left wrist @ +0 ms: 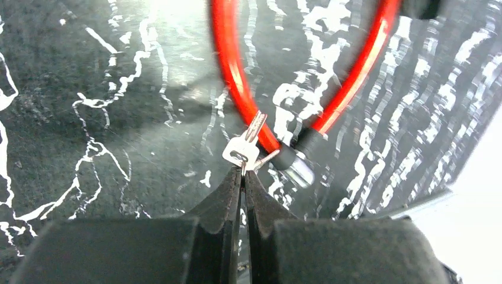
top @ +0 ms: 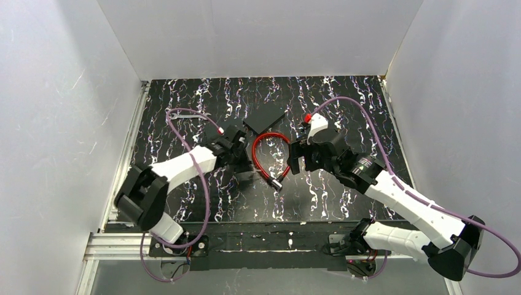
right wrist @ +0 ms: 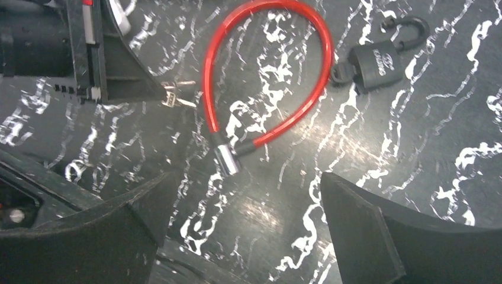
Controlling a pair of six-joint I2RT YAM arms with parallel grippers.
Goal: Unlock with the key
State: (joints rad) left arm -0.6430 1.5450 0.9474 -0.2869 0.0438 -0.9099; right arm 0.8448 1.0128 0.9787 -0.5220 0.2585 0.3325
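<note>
Looks like the key (left wrist: 241, 152) is pinched at its head in the tightly closed left jaws, just beside the red cable lock's (left wrist: 228, 65) metal end mid-desk, while the right jaws are held wide open and empty, presumably to steady it.

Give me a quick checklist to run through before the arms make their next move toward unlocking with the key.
1. Key pinched in left gripper: ok, jaws shut on its near end.
2. Right gripper ready to grasp: ok, fingers wide apart, nothing between them.
3. Padlock steadied: not ok, neither gripper touches it.
4. Key clear of the red cable: not ok, its blade overlaps the cable in the left wrist view.
5. Keyhole facing the key: cannot tell, no keyhole shows in any view.
</note>
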